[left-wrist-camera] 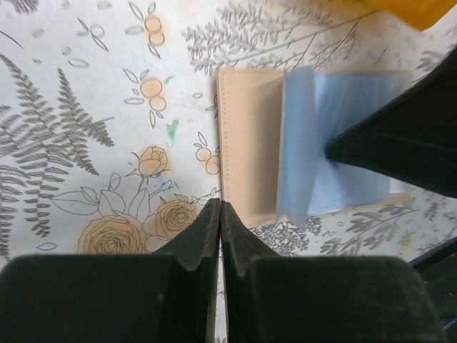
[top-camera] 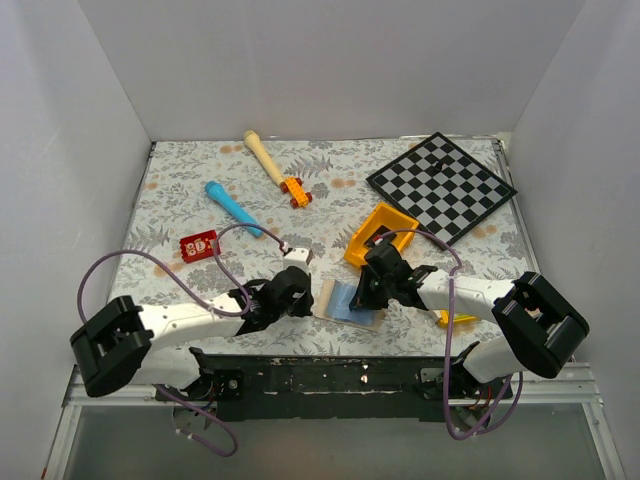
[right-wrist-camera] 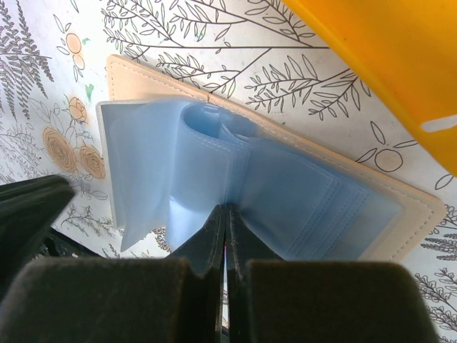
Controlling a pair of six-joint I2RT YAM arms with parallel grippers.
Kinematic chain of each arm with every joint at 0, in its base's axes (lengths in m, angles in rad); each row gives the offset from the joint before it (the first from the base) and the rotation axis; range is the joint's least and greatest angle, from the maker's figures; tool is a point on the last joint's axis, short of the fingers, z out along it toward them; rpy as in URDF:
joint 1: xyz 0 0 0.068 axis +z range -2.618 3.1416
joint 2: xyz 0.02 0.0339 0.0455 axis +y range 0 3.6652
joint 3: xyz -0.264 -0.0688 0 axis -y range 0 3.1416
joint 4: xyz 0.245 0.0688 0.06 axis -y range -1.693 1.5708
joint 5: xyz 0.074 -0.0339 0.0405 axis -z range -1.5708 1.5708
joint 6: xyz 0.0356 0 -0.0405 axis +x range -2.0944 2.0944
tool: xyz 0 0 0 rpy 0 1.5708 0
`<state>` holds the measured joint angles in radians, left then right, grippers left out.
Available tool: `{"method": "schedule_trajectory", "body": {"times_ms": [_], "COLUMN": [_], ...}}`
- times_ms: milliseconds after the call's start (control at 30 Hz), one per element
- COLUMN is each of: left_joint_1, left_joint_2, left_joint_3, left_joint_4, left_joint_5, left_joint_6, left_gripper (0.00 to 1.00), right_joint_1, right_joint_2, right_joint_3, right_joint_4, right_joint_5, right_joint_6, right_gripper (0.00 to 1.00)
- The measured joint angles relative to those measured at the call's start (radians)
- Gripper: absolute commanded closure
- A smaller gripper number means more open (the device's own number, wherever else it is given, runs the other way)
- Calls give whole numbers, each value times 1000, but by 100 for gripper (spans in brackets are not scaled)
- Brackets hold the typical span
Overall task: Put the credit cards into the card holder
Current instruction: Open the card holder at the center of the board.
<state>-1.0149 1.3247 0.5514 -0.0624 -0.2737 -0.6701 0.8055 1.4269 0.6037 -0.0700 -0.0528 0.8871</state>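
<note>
Card holder (left-wrist-camera: 250, 143) lies open, flat on the table; both pairs of fingers are pinched shut.
Left gripper (left-wrist-camera: 220, 214) is empty, tips just beside the holder's tan edge. Right gripper (right-wrist-camera: 226, 214) presses its tips on the blue sleeves (right-wrist-camera: 285, 193). Yellow bin (right-wrist-camera: 385, 64) just behind the holder; red card (top-camera: 198, 245) well to its left.

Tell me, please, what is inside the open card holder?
Only pale blue sleeves show inside the card holder; no card is visible. The shut right gripper covers a part of them.
</note>
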Motion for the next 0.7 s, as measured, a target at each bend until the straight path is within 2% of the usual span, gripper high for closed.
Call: {"method": "schedule_trajectory", "body": {"times_ms": [100, 233, 700], "left_joint_1": [3, 3, -73], "left_joint_2": [-91, -139, 51], "left_joint_3": [27, 87, 124], "left_joint_4": [-57, -58, 101], "left_joint_5": [-22, -11, 87], "left_joint_6": [20, 43, 66], "left_gripper": [100, 100, 100], "right_joint_1": [0, 0, 0], "right_joint_2": [0, 0, 0], "right_joint_3": [0, 0, 0], "right_joint_4": [0, 0, 0], "right_joint_5": [0, 0, 0], "right_joint_6": [0, 0, 0], "right_gripper": [99, 99, 99]}}
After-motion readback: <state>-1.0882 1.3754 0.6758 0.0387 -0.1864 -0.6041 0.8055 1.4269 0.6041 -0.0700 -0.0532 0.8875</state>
